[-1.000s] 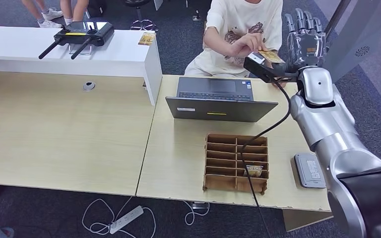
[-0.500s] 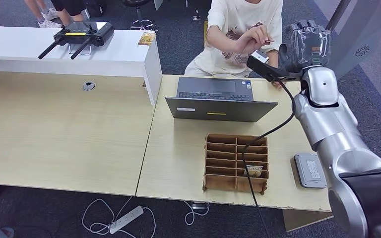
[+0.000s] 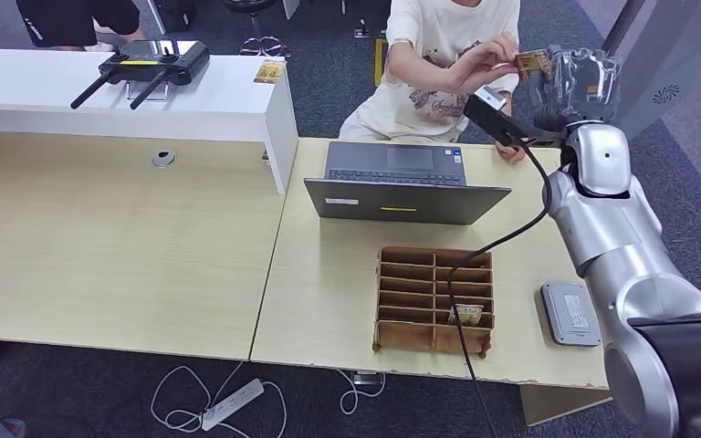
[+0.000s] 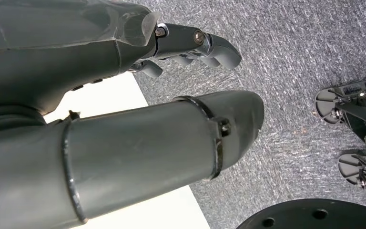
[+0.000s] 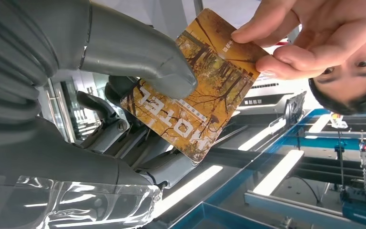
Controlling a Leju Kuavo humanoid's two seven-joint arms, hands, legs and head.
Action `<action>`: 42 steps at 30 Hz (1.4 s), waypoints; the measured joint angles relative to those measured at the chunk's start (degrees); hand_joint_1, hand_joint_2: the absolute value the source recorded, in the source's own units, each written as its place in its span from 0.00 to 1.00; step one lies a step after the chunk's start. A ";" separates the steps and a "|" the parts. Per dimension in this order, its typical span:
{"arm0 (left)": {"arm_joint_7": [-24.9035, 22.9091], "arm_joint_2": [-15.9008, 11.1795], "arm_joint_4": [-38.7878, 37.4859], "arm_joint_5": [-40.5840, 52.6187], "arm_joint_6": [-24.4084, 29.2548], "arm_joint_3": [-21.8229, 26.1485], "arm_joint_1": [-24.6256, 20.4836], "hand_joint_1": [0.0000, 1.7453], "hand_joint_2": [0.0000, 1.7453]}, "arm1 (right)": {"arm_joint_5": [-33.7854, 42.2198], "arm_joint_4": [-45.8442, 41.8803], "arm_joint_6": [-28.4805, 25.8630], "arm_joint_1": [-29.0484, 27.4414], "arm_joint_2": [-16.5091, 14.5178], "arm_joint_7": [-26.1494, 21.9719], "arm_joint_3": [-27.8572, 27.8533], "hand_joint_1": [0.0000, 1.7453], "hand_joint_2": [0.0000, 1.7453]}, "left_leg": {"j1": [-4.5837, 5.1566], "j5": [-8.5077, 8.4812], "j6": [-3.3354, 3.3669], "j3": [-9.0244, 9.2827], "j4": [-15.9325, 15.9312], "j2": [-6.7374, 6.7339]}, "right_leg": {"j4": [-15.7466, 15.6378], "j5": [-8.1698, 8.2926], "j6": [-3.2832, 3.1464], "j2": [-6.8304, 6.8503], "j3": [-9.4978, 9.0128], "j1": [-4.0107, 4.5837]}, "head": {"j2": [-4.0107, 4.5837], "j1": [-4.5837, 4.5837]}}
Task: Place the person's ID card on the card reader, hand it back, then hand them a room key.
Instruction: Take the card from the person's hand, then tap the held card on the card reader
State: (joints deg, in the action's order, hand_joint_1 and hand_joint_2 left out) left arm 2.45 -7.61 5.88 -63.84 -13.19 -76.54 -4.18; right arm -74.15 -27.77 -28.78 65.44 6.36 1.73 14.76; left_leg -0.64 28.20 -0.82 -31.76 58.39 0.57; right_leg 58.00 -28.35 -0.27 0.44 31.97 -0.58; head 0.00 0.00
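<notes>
My right hand (image 3: 577, 82) is raised at the far right of the desk, in front of the seated person (image 3: 438, 55). An orange card printed HOTEL (image 5: 195, 90) lies between my thumb (image 5: 143, 57) and the fingers behind it. The person's fingers (image 5: 310, 33) pinch its far corner. From the head view the card (image 3: 531, 62) shows at the top of my hand. The grey card reader (image 3: 570, 313) lies on the desk near my right arm. My left hand (image 4: 124, 95) hangs over grey carpet, fingers apart and holding nothing.
A wooden compartment box (image 3: 391, 301) with another orange card (image 3: 467, 315) in it stands near the desk's front edge. An open laptop (image 3: 402, 182) sits behind it. A black cable (image 3: 493, 242) runs from my right wrist across the box. A white counter (image 3: 201, 100) carries a controller.
My right hand has gone from spread fingers to curled around the card. The person lifted the card up and to the right, into my hand.
</notes>
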 joint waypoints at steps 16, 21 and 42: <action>0.05 0.04 0.02 -1.32 0.10 -0.04 0.00 0.00 0.00 | 4.13 -1.54 -2.05 -3.27 -0.50 -8.04 -5.06 1.00 1.00 | 0.00 0.00 0.00 -0.02 0.00 0.00 | 0.00 0.00 0.00 0.00 -0.01 0.00 | 0.00 0.00; 0.30 0.08 0.02 -2.26 0.10 -0.03 0.05 0.00 0.00 | 12.39 -3.99 2.44 -5.13 -1.53 -13.21 -7.65 1.00 1.00 | 0.00 0.00 0.00 -0.01 0.00 0.00 | 0.01 0.00 0.00 0.00 -0.01 0.01 | 0.00 0.00; 1.36 0.34 0.02 -4.74 -0.01 0.01 0.78 0.00 0.00 | 51.42 -17.61 30.20 -12.06 -2.54 -25.55 -14.22 1.00 1.00 | 0.00 0.00 0.00 -0.01 0.00 0.00 | -0.01 0.00 0.00 0.00 0.00 0.00 | 0.00 -0.01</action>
State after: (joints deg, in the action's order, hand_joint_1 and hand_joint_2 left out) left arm 3.81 -7.26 5.90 -68.58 -13.20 -76.53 -3.40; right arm -22.73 -45.38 1.42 53.38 3.82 -23.81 0.55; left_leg -0.64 28.21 -0.82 -31.77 58.39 0.57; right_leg 57.99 -28.35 -0.27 0.44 31.97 -0.57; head 0.00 -0.01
